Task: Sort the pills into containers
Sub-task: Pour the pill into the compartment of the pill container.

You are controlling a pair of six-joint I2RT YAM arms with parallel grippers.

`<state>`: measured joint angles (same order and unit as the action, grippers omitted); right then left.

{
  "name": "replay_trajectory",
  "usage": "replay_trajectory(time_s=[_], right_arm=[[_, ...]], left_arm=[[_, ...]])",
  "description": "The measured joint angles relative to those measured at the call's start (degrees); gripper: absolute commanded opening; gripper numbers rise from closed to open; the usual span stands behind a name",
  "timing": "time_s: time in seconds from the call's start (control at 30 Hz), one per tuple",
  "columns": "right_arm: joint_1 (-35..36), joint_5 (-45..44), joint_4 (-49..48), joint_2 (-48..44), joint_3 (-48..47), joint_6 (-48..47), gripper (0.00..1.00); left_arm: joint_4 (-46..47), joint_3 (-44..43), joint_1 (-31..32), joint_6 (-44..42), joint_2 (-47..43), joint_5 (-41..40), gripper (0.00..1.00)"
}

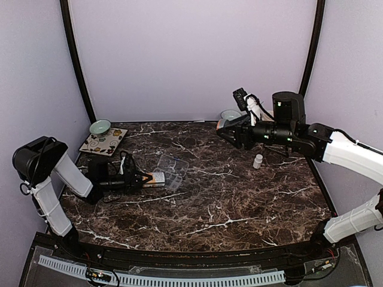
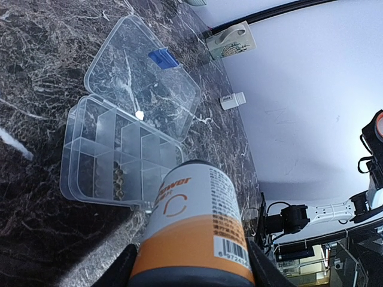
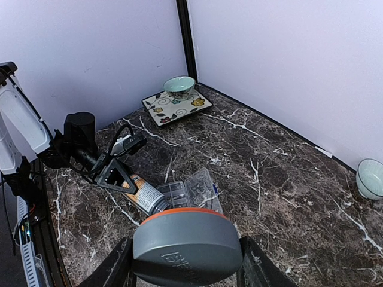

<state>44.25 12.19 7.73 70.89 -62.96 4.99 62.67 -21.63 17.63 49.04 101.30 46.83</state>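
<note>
From where I stood, the sorting looked barely begun. The organizer box (image 2: pixel 73 158) lay on the tabletop (image 1: pixel 239 203) left of centre, its clear lid (image 2: pixel 143 84) folded flat behind it. A few small brownish pills (image 2: pixel 117 177) sat in one or two compartments on one side, and the others looked bare as far as I could tell. The left fingers (image 2: pixel 122 269) were clamped around a pill bottle (image 2: pixel 197 227) with an orange-and-white label, lying nearly level with its mouth just beside the box. The right fingers (image 3: pixel 114 269) gripped a grey cap (image 3: pixel 187 242) with an orange rim, raised above the far right of the tabletop; it was probably that bottle's. A small white bottle (image 1: pixel 258 161) stood untouched nearby. I judged that most of the pouring and dividing remained.
</note>
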Motion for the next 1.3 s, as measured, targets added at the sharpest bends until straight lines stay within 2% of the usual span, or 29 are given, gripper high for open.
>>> replay_trajectory(time_s=[1.3], right_arm=[[0.00, 0.02, 0.00, 0.59, 0.00, 0.00, 0.33]], left_arm=[[-12.15, -2.62, 0.92, -5.99, -4.59, -1.77, 0.00]])
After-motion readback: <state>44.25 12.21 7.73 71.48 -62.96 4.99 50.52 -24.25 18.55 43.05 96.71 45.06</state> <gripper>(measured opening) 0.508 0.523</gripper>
